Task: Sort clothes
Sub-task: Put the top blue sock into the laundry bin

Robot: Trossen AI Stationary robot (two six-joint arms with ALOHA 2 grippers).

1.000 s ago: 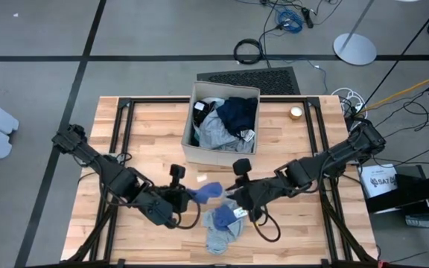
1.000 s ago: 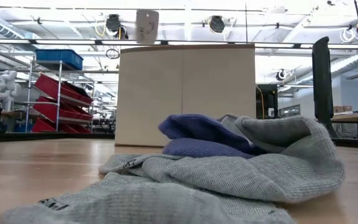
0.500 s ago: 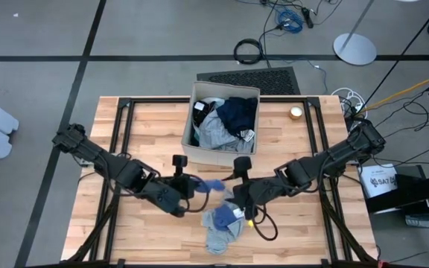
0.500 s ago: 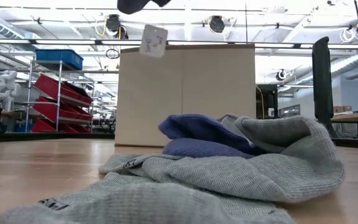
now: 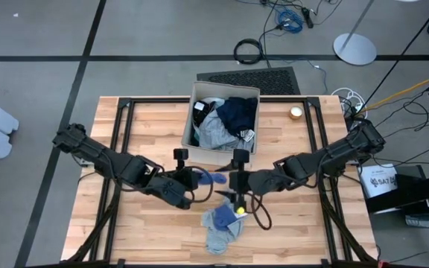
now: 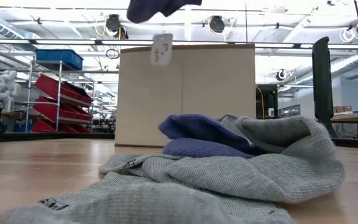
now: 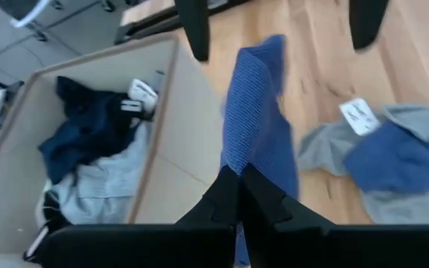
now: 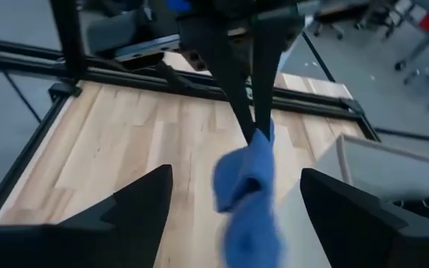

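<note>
High view: left claw (image 5: 202,179) clenched on a blue sock (image 5: 213,178), right claw (image 5: 232,192) released just beside it. Box (image 5: 199,152) sits close ahead; lift the sock clear over the wall first.

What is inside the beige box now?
The box holds a navy piece, a grey top and something white. Whatever lies under them is covered.

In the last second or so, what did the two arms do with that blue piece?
The left gripper, shut on the blue piece, moved it toward the box. The right gripper opened and let go. The grey-and-blue pile stayed put.
</note>
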